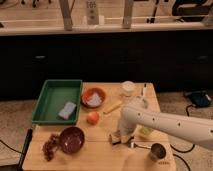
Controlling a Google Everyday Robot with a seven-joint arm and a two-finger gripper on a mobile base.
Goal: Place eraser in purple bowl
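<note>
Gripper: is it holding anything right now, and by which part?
Cannot be told. The gripper is down at the eraser, apart from the purple bowl, but the arm hides any hold.

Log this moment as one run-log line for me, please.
end effector: at eraser | eraser: on table, outside purple bowl | placement: not yet done

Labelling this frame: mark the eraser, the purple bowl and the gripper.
eraser (pixel 115 139), camera view, its pale top.
purple bowl (pixel 72 140), camera view, bare inside.
gripper (pixel 121 134), camera view, its tip, down at the eraser.
</note>
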